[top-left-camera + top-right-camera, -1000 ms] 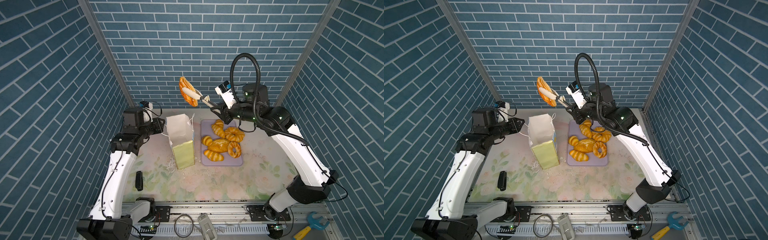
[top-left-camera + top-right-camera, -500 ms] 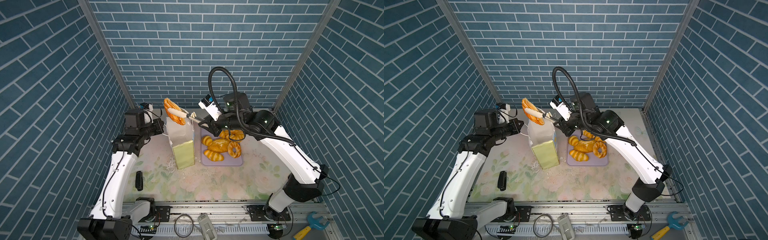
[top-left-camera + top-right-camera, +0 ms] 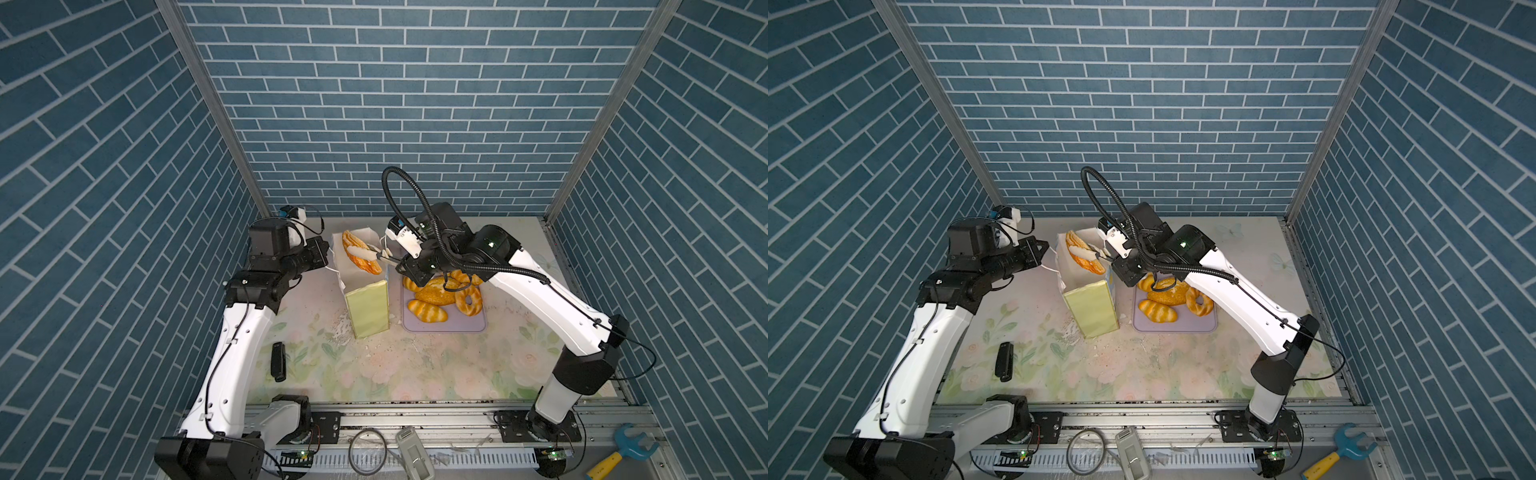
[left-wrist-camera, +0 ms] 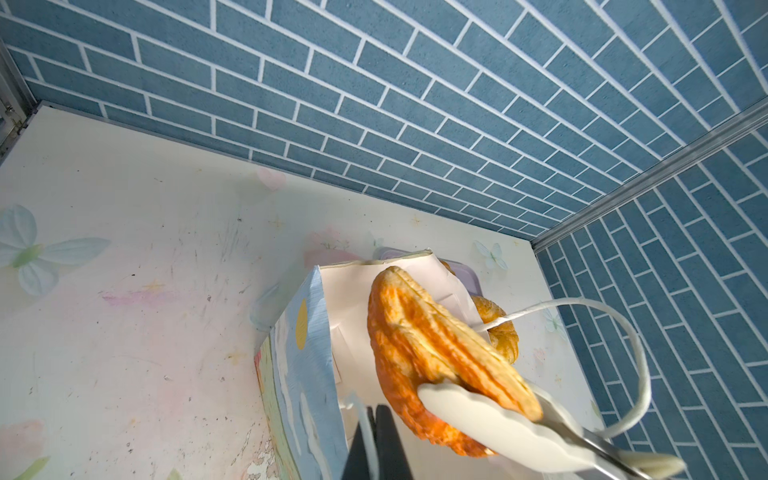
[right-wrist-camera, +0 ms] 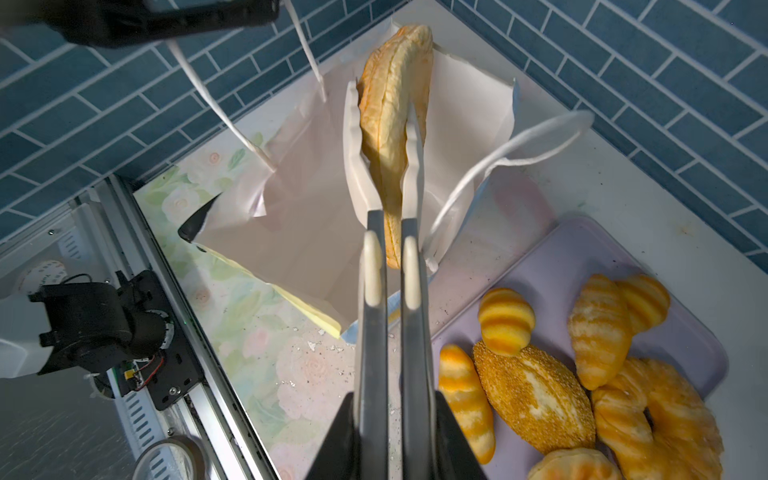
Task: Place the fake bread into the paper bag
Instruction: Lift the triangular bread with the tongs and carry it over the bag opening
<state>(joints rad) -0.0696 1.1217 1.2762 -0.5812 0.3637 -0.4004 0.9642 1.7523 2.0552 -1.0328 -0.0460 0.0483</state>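
The paper bag (image 3: 368, 309) (image 3: 1090, 307) stands upright left of the tray, its mouth open (image 5: 307, 232). My left gripper (image 3: 327, 252) (image 4: 376, 415) is shut on the bag's white cord handle (image 5: 216, 104) at the rim. My right gripper (image 3: 409, 266) (image 5: 395, 419) is shut on a pair of white-tipped tongs (image 5: 374, 291). The tongs clamp one flat golden-orange piece of fake bread (image 3: 360, 257) (image 3: 1086, 257) (image 4: 432, 345) (image 5: 390, 104), held edge-up in the bag's mouth. Several more pieces, among them a seeded loaf (image 5: 536, 390) (image 3: 436, 291), lie on the tray.
The lilac tray (image 3: 457, 326) (image 5: 582, 257) lies right of the bag, under my right arm. A black bar-shaped object (image 3: 277, 360) lies on the floral mat by my left arm. Paper scraps (image 3: 343, 332) sit at the bag's foot. Brick walls close three sides.
My right arm has swung down and to the left, bringing the tongs and the pastry from high above the tray to the bag's mouth. My left gripper has shut on the handle.
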